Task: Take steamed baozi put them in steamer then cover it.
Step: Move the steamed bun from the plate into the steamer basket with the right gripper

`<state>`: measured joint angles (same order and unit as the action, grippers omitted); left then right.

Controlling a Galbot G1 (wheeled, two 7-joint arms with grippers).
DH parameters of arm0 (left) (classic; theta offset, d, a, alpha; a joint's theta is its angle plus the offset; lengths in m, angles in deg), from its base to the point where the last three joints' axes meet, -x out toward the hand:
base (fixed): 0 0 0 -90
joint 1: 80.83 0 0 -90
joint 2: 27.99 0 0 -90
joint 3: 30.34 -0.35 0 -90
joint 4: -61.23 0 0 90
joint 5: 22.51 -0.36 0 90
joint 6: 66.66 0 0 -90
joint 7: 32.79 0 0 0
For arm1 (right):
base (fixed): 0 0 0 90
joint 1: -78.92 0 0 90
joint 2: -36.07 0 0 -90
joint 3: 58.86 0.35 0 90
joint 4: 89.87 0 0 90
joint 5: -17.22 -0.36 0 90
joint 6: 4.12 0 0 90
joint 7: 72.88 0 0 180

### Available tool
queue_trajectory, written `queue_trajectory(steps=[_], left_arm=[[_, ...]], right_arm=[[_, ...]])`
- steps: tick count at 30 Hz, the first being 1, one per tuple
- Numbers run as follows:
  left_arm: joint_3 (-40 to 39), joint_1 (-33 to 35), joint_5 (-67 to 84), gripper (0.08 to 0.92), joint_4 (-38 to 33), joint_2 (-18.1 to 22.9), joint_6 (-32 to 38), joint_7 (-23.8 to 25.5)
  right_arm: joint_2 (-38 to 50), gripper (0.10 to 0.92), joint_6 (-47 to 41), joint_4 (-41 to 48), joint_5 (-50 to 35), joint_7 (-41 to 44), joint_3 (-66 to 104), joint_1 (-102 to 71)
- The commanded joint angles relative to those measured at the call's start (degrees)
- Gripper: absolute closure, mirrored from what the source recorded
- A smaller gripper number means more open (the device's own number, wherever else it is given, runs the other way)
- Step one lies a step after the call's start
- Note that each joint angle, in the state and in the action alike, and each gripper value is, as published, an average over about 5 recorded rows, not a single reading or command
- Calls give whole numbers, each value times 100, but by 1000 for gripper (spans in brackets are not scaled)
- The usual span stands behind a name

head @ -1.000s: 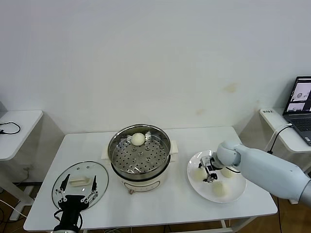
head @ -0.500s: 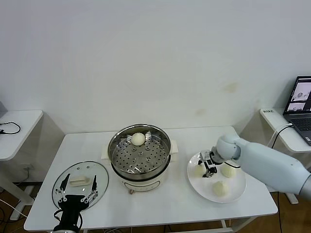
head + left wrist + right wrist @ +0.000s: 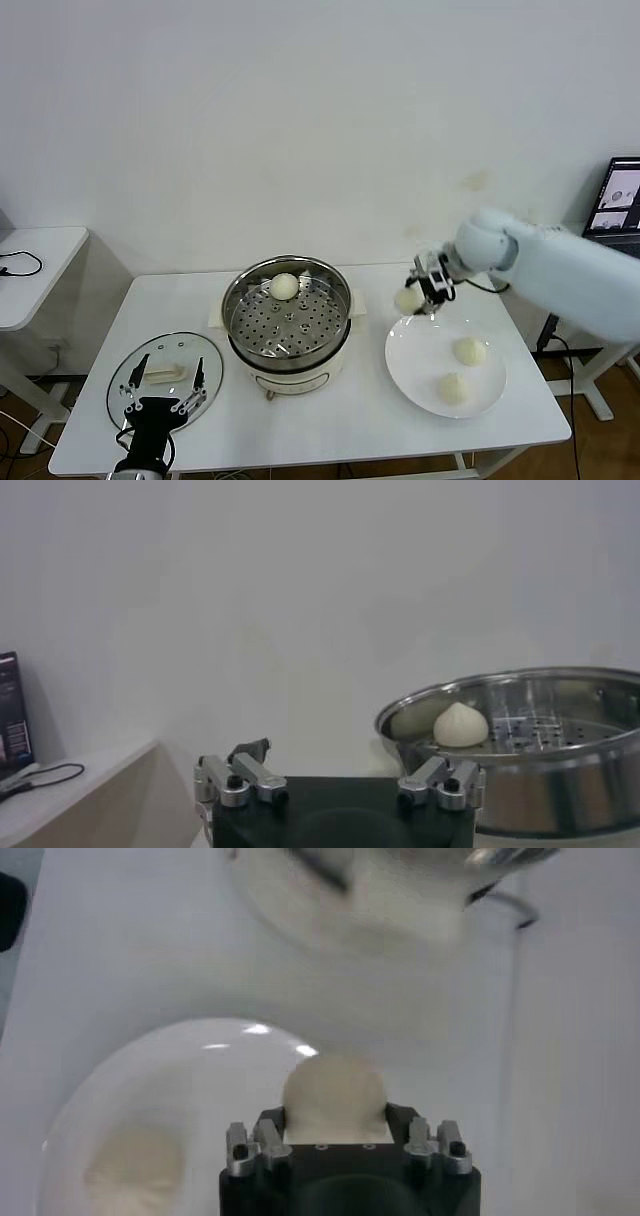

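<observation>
Head view shows my right gripper (image 3: 428, 290) raised above the far left edge of the plate (image 3: 420, 385), its jaws clamped on 1 baozi (image 3: 408, 298). 2 more buns (image 3: 469, 350) lie on the plate, and 1 bun (image 3: 285, 286) sits at the far side of the steamer (image 3: 287, 312), on the perforated tray. The steamer stands mid-table, just left of the plate and of the carried bun.

Right wrist view confirms the grip: the fingers (image 3: 262, 1138) hold the bun (image 3: 334, 1096) at its widest part, on opposite sides, with the plate below.

My left gripper (image 3: 160, 408) idles at the near left, jaws spread wide, over the near edge of the cover (image 3: 165, 376), which lies flat on the table.

I judge the bun to be light, soft and easily dented, with a smooth skin that could slip under a loose hold. A gentle side pinch suits it; squeezing harder would crush it. For the cover, I would take the bar handle (image 3: 160, 375) at its centre, since glass is heavy and fragile.
</observation>
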<state>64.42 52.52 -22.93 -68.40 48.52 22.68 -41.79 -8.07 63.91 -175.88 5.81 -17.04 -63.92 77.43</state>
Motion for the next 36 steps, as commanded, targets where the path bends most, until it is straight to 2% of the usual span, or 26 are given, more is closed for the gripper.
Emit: queue_trajectory(steps=[1, 8, 15, 26, 36], left_arm=[[24, -15, 25, 177, -6, 1, -9, -6], [159, -9, 86, 177, -22, 6, -25, -7], [290, -12, 135, 177, -56, 32, -46, -7], [312, -42, 157, 177, -145, 44, -72, -4], [295, -72, 164, 177, -151, 57, -77, -3]], right_arm=[[-623, 397, -276, -111, -925, -125, -552, 1283], [-2135, 397, -619, 571, -1499, -404, -479, 1073], [-3386, 397, -816, 1537, -1630, -505, -364, 458], [-4243, 397, -1004, 2479, -1414, -631, -351, -429], [-4619, 392, -1091, 2804, -1193, -622, -319, -682]])
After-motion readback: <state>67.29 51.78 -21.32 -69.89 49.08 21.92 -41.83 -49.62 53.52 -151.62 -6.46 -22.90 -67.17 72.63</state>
